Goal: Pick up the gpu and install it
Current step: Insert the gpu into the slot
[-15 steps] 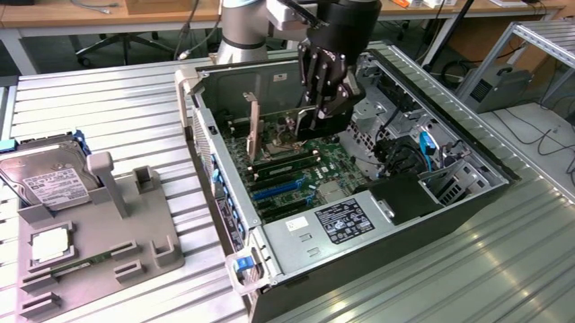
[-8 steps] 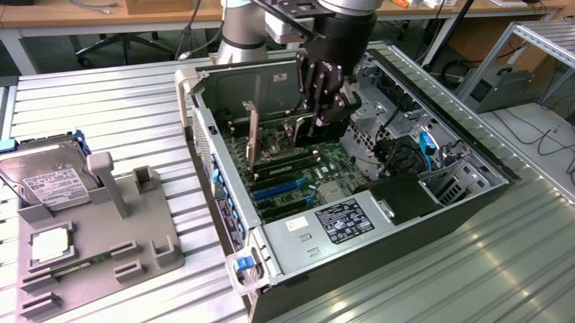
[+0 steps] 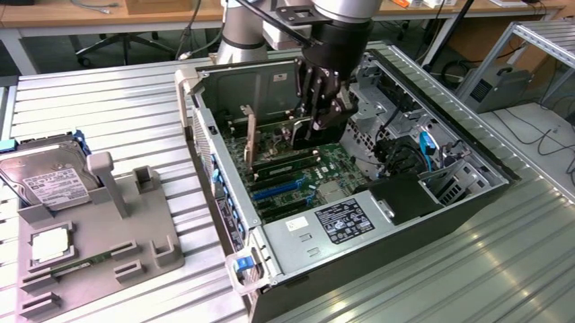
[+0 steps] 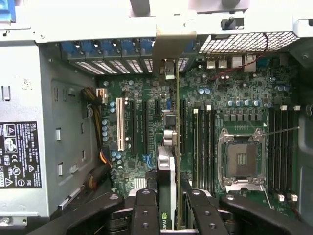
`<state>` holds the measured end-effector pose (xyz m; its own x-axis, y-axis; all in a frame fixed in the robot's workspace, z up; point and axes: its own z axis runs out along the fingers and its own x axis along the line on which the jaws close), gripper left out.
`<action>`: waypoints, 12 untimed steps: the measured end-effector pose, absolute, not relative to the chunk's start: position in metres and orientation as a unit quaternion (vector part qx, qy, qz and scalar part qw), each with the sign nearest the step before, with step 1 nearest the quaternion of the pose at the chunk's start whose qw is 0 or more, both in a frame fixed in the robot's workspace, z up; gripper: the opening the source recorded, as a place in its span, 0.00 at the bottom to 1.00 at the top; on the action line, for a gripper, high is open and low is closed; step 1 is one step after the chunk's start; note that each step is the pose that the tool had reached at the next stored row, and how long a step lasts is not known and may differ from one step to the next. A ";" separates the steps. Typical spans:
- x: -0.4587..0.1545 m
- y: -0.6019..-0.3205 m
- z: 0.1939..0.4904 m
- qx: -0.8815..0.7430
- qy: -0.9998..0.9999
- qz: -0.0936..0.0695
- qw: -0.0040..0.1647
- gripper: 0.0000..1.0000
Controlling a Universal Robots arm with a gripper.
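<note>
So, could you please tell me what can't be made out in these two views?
1. Exterior view: where the gpu meets the motherboard, hidden behind the gripper and the card itself.
2. Wrist view: the gpu's slot, covered by the card standing edge-on between the fingers, so seating cannot be judged.
3. Exterior view: the print on the power supply label, too small to read.
</note>
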<state>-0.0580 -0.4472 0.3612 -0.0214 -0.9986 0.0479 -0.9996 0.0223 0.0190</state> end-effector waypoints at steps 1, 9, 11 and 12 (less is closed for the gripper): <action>-0.058 -0.447 0.361 0.699 -0.715 0.009 0.023 0.27; -0.059 -0.447 0.359 0.702 -0.711 0.006 0.022 0.27; -0.059 -0.447 0.358 0.708 -0.706 0.007 0.022 0.27; -0.059 -0.446 0.358 0.710 -0.703 0.007 0.022 0.27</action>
